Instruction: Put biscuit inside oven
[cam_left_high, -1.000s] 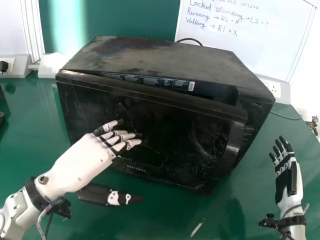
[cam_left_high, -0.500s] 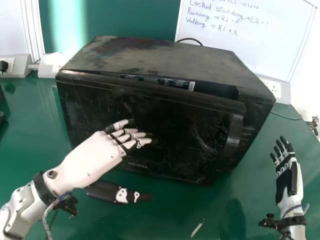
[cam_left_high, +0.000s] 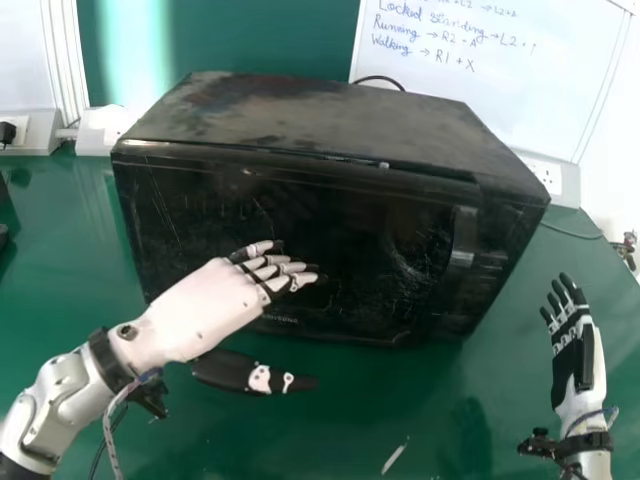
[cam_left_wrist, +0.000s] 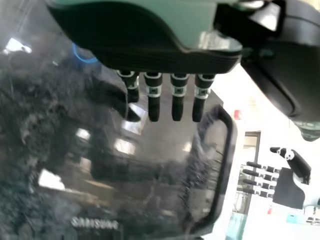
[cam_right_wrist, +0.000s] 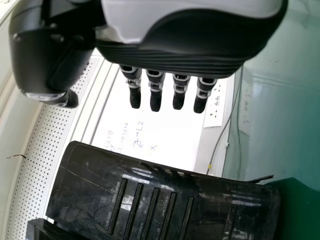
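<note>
White-and-black left hand (cam_left_high: 212, 307), fingers extended, pushed forward. Glossy black oven door (cam_left_high: 365, 235), before it, swung nearly flush; closing seemed almost done.

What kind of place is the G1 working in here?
Probably a robotics lab or workshop: a whiteboard with handwritten walking and running commands, power sockets by the green table, and a scuffed oven.
</note>
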